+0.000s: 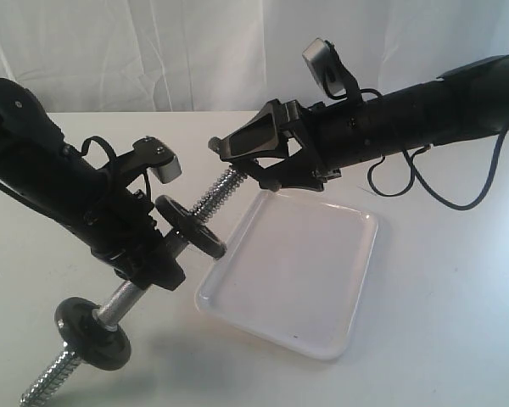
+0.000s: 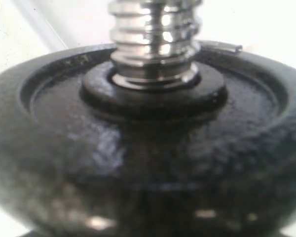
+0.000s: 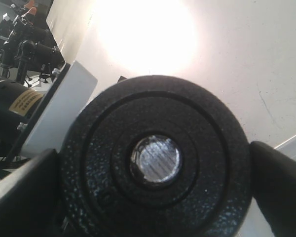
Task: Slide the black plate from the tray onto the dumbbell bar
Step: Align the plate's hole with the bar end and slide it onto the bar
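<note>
right gripper [image 1: 242, 151]: your jaws stand wide, with one finger on each side of the black plate's rim. It is closing on the plate.
black plate [image 3: 207, 163]: sits between the right gripper's fingers, in the air and clear of the tray. Round and matte, with a pebbled cast finish, a raised rim and stepped rings round the centre hole. The hole lines up with the bar's tip, whose striated metal face shows through it. I can't tell you whether the plate is on the thread or just off it.
dumbbell bar [image 1: 119, 301]: tilted and held clear of the table. Chrome, with a smooth middle and coarse thread at both ends. The upper threaded end sits right at the right gripper's jaws. The lower end sticks out past the left gripper on its far side.
left gripper [image 1: 148, 270]: clamped on the bar's smooth middle. The fingers are mostly hidden by the arm body.
inner disc [image 1: 191, 225]: on the bar just beyond the left gripper, on the side toward the right gripper. Glossier hammered black, with a fat rounded rim, a recessed face and a flat collar round the thread.
end disc [image 1: 92, 332]: on the bar on the other side of the left gripper, just before the lower thread. Glossy black with a rounded edge.
tray [image 1: 322, 254]: below the right gripper, flat on the table. A white glossy rectangle with rounded corners and a low rim.
table [image 1: 441, 322]: plain white, under both grippers.
</note>
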